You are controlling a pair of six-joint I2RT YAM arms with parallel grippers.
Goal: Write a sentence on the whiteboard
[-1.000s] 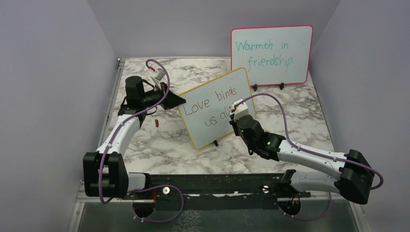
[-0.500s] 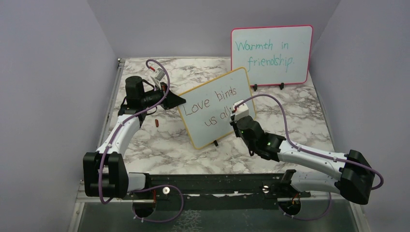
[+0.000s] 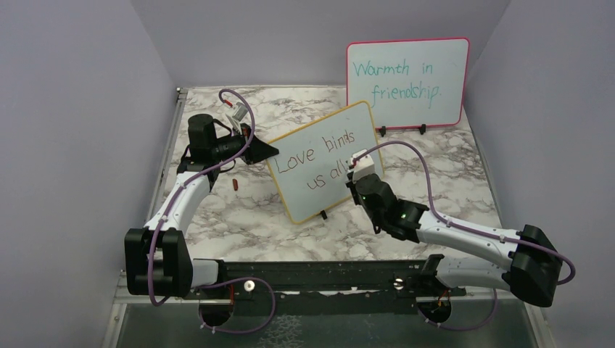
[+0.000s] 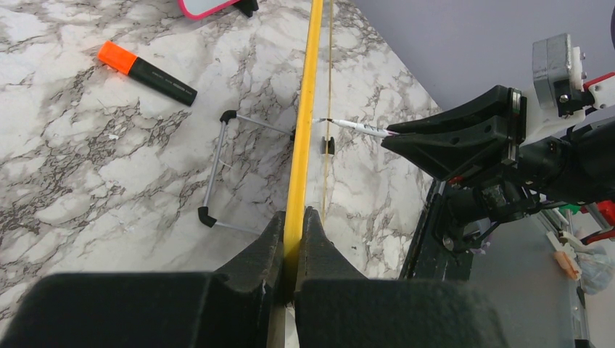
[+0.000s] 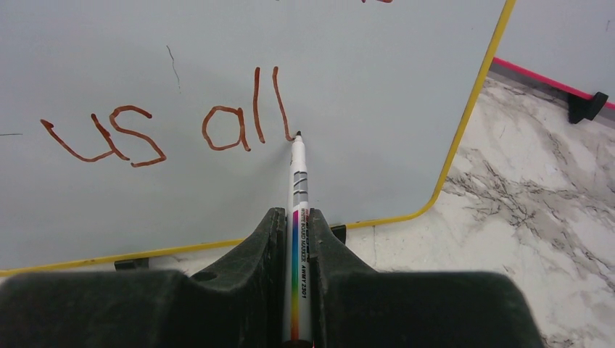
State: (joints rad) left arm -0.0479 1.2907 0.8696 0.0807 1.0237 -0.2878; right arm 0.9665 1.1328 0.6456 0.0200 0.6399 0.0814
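Observation:
The whiteboard with a yellow frame stands tilted at mid-table. The sentence on it reads "Love binds us all" in two lines. My left gripper is shut on the board's left edge; the yellow frame sits between its fingers. My right gripper is shut on a white marker. The marker's tip touches the board just right of "us all". The marker tip also shows in the left wrist view.
A pink-framed board with teal writing stands at the back right. A black marker with an orange cap lies behind the whiteboard by its wire stand. A small red piece lies left of the board. Purple walls enclose the table.
My right gripper with the marker has shifted slightly to the right along the board. The left arm and the whiteboard have not moved.

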